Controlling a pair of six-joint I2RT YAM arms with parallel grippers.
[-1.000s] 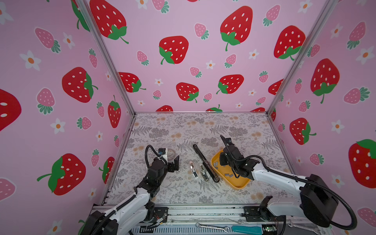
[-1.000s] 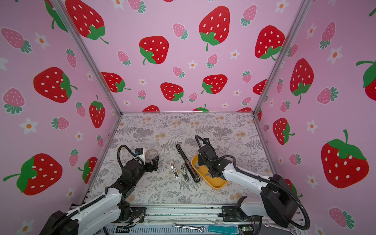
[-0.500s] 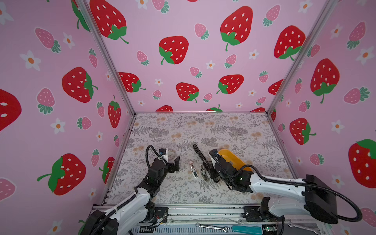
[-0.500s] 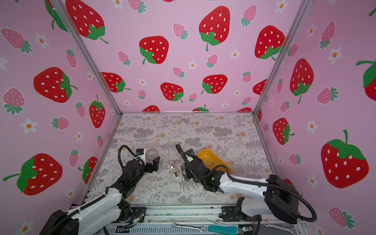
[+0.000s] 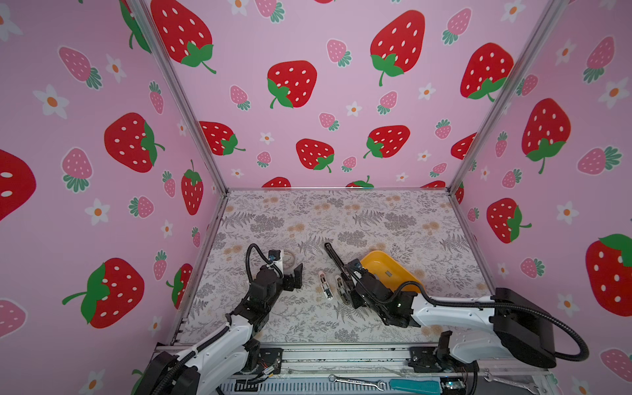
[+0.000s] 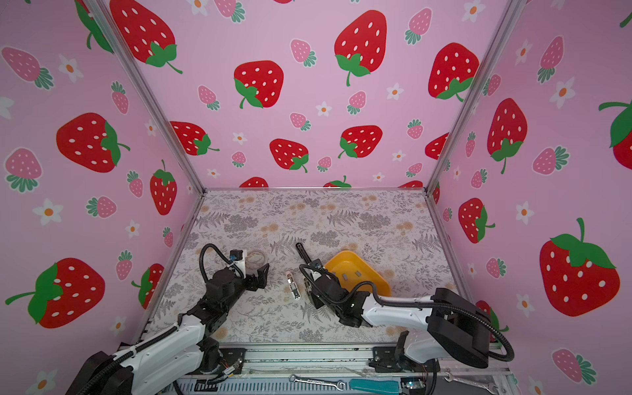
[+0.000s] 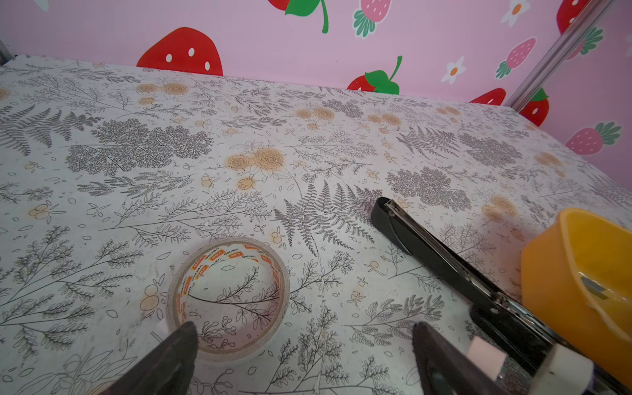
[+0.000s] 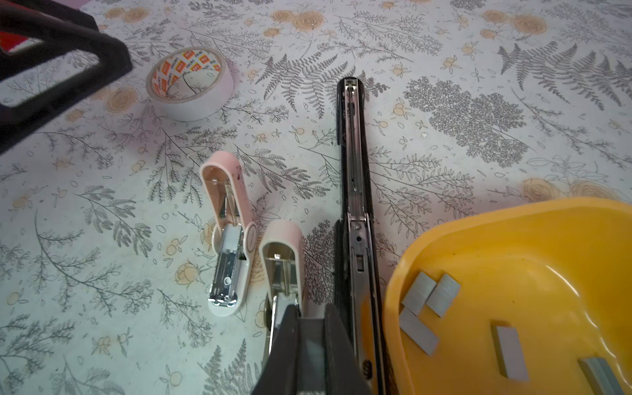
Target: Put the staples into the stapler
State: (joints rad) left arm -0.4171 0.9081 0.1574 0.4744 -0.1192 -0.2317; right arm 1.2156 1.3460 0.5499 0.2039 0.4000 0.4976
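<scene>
Right gripper: closed, tips low over the worktop near the middle of its front edge. Grey patch between the fingers; strip or shadow, cannot tell.

Under the tips: metal base of a pink stapler, hinged open. On its other side, toward the right edge: long black stapler, opened out flat, channel facing up, nose toward the back edge. Toward the left edge, just beside the first: second pink stapler, also hinged open, silver magazine exposed.

Staples: short flat grey strips, five visible, loose on the floor of a yellow tray. Tray just beside the black stapler, on the right-edge side.

Left gripper: fingers wide apart, holding nothing, low over the worktop nearer the left edge. Just beyond it toward the back edge: tape roll, lying flat.
</scene>
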